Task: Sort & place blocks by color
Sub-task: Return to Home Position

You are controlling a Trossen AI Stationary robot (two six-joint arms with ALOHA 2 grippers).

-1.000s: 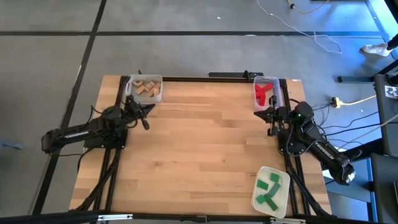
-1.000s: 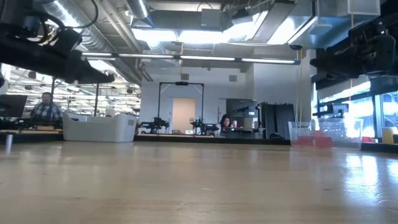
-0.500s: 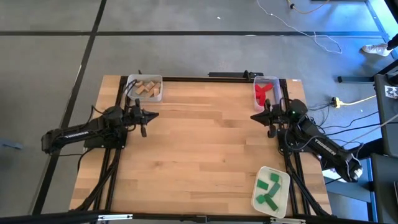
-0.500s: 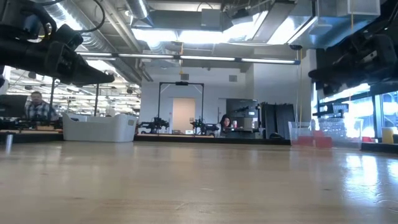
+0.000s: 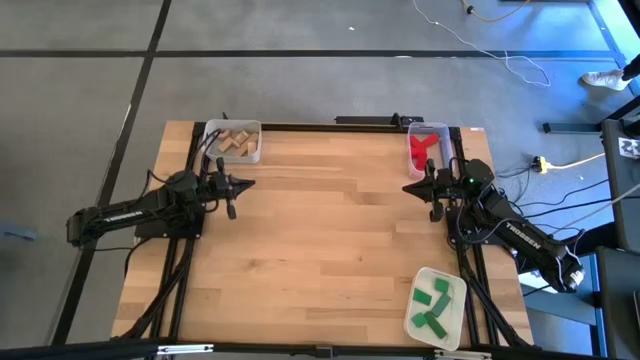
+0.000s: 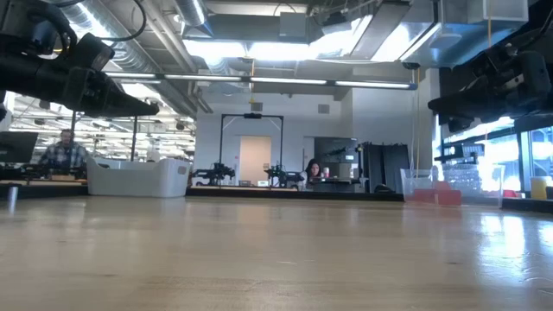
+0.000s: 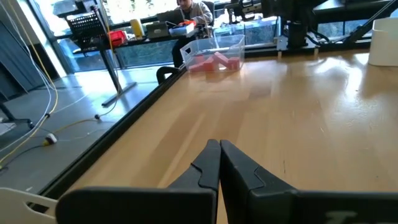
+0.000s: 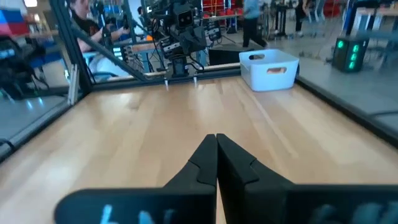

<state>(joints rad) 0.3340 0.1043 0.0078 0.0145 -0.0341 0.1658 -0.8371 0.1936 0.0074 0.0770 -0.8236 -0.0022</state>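
The left gripper (image 5: pixel 247 184) hangs over the left side of the table (image 5: pixel 320 250), its two dark tapered fingers pressed together and holding nothing. The right gripper (image 5: pixel 409 188) mirrors it over the right side, also closed and empty, and the two point toward each other across bare boards. Each wrist camera shows what the overhead view cannot: the fingertips meet in a thin seam with no gap. From above, all the blocks are sorted. The tan blocks (image 5: pixel 237 142) lie jumbled in a small bin (image 5: pixel 233 124) at the far left corner, just beyond the left gripper. The red blocks (image 5: pixel 424 147) fill a clear bin (image 5: pixel 426 173) at the far right corner. The green blocks (image 5: pixel 433 304) lie on a rounded white tray (image 5: pixel 455 318) at the near right corner. The table-height view hides the blocks in the left bin and shows only a red band low in the clear one, with the arms as dark shapes overhead. The table is pale glued wood strips, smooth with a soft sheen, edged by a black frame. Around it lies grey concrete floor (image 5: pixel 300 90) with loose cables (image 5: pixel 520 65). Beyond is an open workshop with ceiling lights, and a seated person (image 6: pixel 63 152) at a bench.
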